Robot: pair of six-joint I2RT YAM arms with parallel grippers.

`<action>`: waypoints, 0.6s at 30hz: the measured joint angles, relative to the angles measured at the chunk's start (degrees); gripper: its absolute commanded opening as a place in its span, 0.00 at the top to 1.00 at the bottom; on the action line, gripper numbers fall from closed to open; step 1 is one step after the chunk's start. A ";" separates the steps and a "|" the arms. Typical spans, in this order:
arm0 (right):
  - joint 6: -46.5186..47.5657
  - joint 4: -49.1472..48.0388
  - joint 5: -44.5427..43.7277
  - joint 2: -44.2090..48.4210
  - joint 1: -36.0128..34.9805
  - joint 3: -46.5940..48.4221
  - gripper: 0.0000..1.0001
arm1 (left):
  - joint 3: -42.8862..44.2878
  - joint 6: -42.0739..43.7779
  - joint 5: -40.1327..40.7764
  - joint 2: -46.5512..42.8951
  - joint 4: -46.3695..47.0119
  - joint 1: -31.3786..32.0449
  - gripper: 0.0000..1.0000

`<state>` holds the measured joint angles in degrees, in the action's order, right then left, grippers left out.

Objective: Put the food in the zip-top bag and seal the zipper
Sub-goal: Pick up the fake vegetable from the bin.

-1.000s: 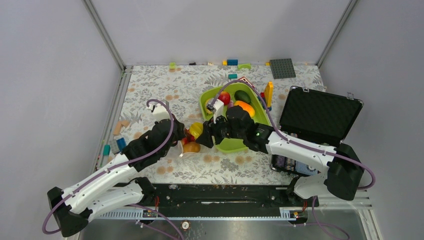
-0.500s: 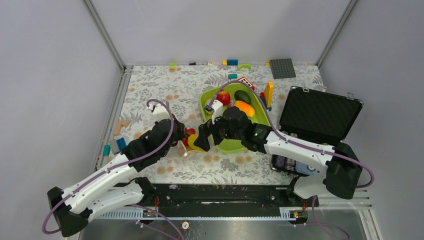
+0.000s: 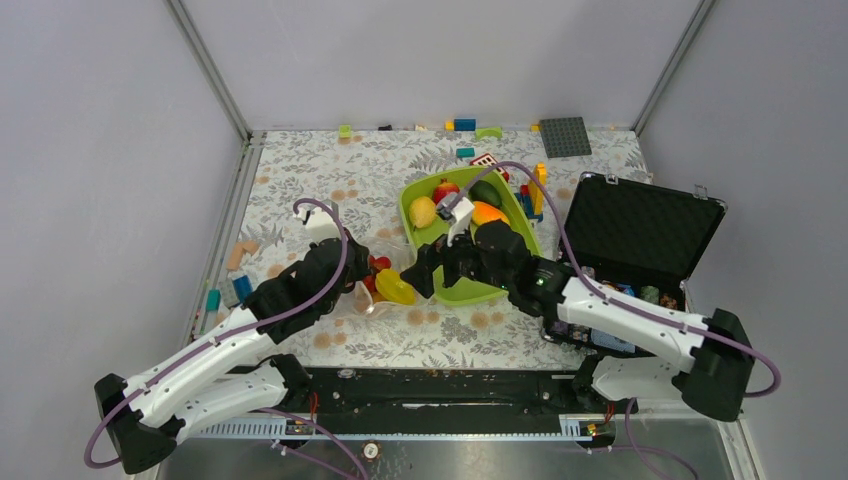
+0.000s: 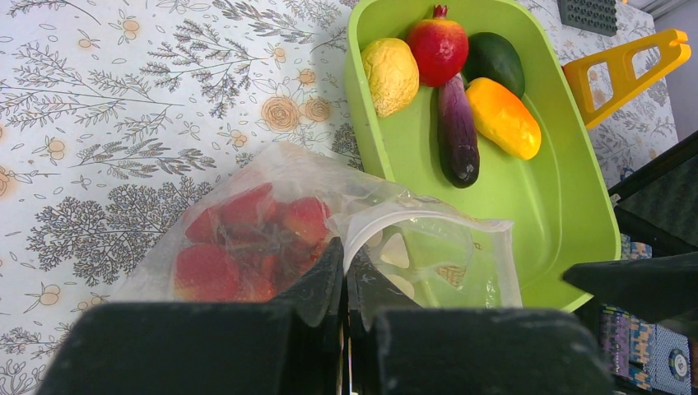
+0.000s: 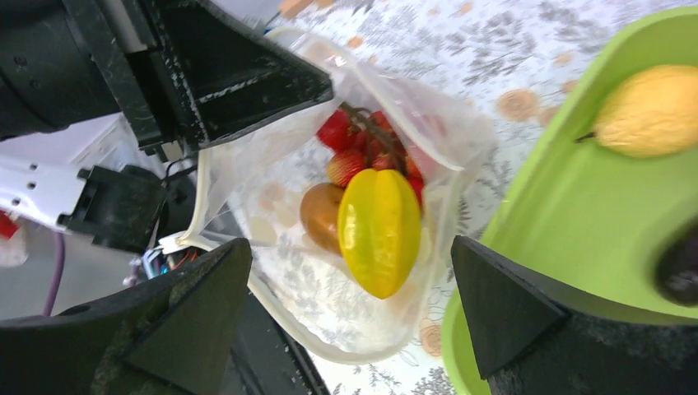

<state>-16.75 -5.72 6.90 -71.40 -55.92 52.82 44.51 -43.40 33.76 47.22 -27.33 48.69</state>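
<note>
Lying beneath spread right gripper — starfruit.

The bag lay on the table, just left of the tray. In the bag were the strawberries, the kiwi and the starfruit, all touching, with the starfruit nearest the tray. My left claw sat at the bag's mouth. My right claw hung over the bag. At the far end of the tray lay the lemon, with the pomegranate to its right and the eggplant beside them. A case stood right of the tray.
</note>
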 measured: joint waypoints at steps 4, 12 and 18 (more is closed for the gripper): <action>0.00 -0.70 -9.73 5.46 -0.07 -3.39 0.01 | 0.00 0.00 0.02 -0.04 0.00 0.00 1.00; -4.20 3.82 -28.65 6.10 2.19 -3.98 0.00 | 0.00 0.02 0.02 -0.46 -0.02 0.00 1.00; -8.24 8.61 -29.97 -0.70 8.79 -3.45 0.00 | 0.00 0.02 0.02 -0.46 -0.02 0.00 1.00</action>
<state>-24.99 2.90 -23.07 -72.10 -47.13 49.36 44.51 -43.38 33.78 46.76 -27.35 48.69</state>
